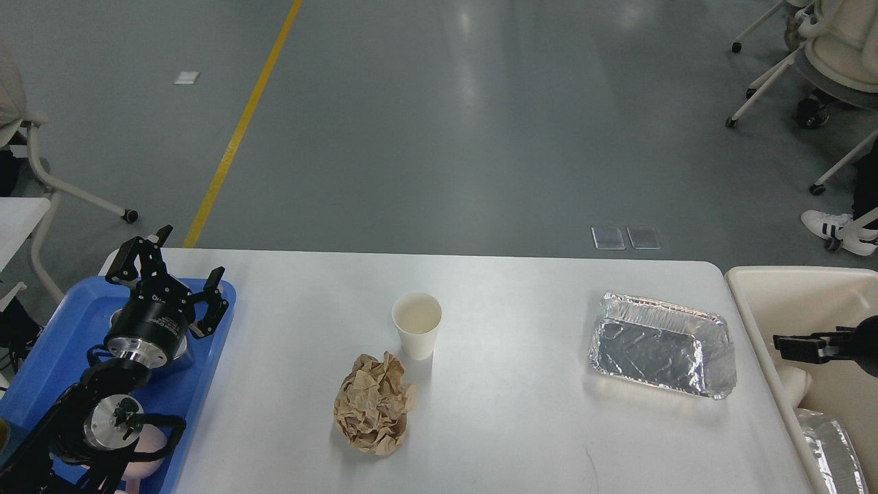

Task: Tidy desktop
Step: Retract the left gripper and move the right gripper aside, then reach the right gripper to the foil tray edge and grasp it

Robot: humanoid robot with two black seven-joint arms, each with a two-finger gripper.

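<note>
The white desktop holds a white paper cup standing upright, a crumpled brown paper ball just in front of it, and an empty foil tray at the right. My left gripper is open and empty, raised over the blue tray at the table's left end. My right gripper shows only as a dark bar over the cream bin, right of the foil tray; its fingers cannot be told apart.
A metal bowl and a pink object lie in the blue tray, partly hidden by my left arm. The bin holds another foil tray and a white item. Chairs stand on the floor at the far right and left.
</note>
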